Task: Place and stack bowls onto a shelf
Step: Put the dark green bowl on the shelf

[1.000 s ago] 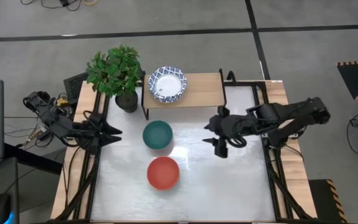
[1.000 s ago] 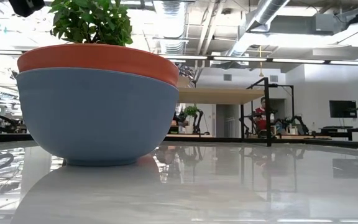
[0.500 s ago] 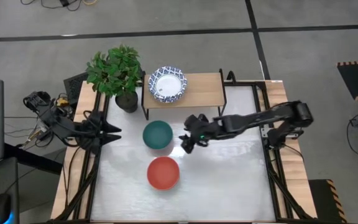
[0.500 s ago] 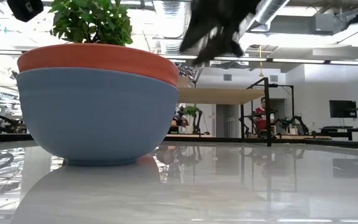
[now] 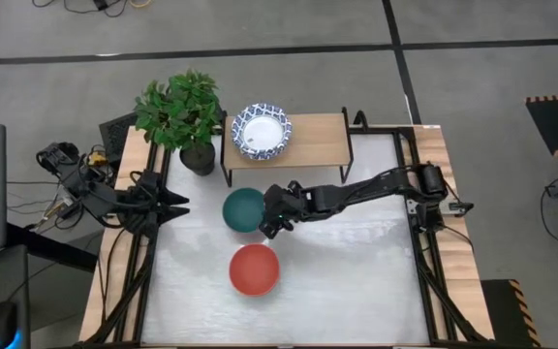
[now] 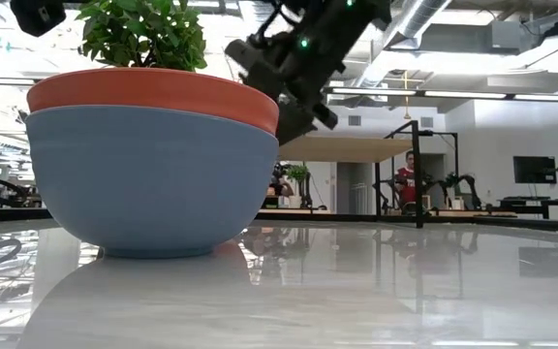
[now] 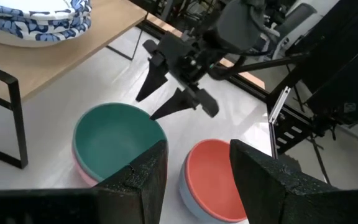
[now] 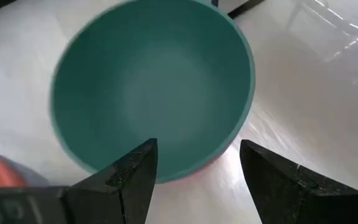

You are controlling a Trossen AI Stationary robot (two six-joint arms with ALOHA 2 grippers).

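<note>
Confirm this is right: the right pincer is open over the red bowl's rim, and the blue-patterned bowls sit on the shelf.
Wrong bowl. The high view shows the right pincer open at the teal bowl, not the red bowl. The blue-patterned bowls do sit on the shelf.

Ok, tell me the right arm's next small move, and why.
Probably lower the right tool so its open fingers straddle the teal bowl's near rim, then close. The right wrist view shows the fingers spread just above that rim, holding nothing. The shelf carries only the blue-patterned bowls, with bare board beside them. The left tool waits at the table's left edge.
</note>
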